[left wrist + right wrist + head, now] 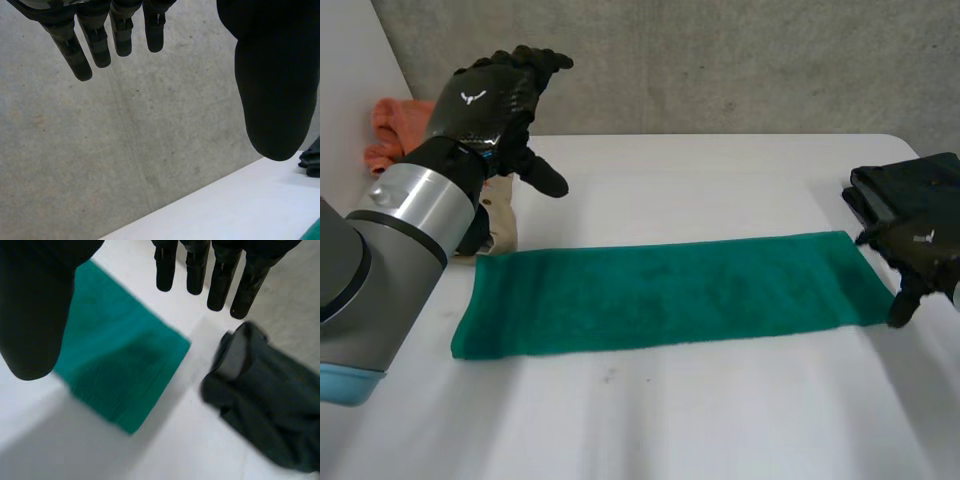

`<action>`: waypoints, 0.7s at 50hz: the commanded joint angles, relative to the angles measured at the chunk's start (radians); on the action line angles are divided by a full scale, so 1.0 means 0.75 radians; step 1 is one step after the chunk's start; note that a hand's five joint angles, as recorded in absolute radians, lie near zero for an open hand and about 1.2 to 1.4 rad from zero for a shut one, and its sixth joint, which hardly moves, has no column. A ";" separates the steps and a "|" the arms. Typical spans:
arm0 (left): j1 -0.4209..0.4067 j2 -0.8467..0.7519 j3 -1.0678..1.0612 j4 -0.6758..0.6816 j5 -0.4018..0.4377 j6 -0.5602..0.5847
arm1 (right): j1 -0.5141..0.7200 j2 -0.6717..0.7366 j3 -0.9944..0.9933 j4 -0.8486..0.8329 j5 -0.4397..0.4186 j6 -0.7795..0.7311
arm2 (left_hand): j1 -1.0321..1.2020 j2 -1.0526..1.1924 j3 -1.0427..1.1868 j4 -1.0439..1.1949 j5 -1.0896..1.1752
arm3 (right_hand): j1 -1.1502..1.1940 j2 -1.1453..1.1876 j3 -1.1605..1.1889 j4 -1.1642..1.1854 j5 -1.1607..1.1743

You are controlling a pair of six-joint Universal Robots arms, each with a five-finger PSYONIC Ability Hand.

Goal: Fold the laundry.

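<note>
A green towel point(665, 292) lies flat on the white table point(720, 420) as a long folded strip. My left hand point(490, 95) is raised above the table's far left, beyond the towel's left end, open and empty; its straight fingers point(95, 40) and thumb point(272, 95) face the wall. My right hand point(920, 262) hovers open just past the towel's right end, holding nothing. Under its fingers point(200, 270) and thumb point(35, 315) I see the towel's right end point(120, 365) and the dark garment point(270, 410).
A dark folded garment point(915, 195) lies at the table's right edge, behind my right hand. A beige cloth point(500, 225) sits by the towel's far left corner. An orange cloth point(395, 130) lies at the far left. A grey wall point(125, 150) stands behind the table.
</note>
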 commanded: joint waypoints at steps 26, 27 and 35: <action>-0.135 -0.127 -0.082 -0.021 -0.006 0.295 | -0.099 0.327 -0.009 -0.253 -0.206 -0.087 | -0.035 -0.035 -0.040 -0.030 -0.053 | 1.094 1.017 1.013 1.025 0.999; -0.135 -0.127 -0.082 -0.019 -0.006 0.295 | -0.101 0.335 -0.011 -0.253 -0.206 -0.089 | -0.039 -0.039 -0.044 -0.034 -0.057 | 1.090 1.014 1.009 1.021 0.995; -0.143 -0.127 -0.084 -0.018 -0.006 0.293 | -0.101 0.359 -0.024 -0.251 -0.204 -0.095 | -0.039 -0.039 -0.044 -0.034 -0.057 | 0.867 0.791 0.786 0.798 0.772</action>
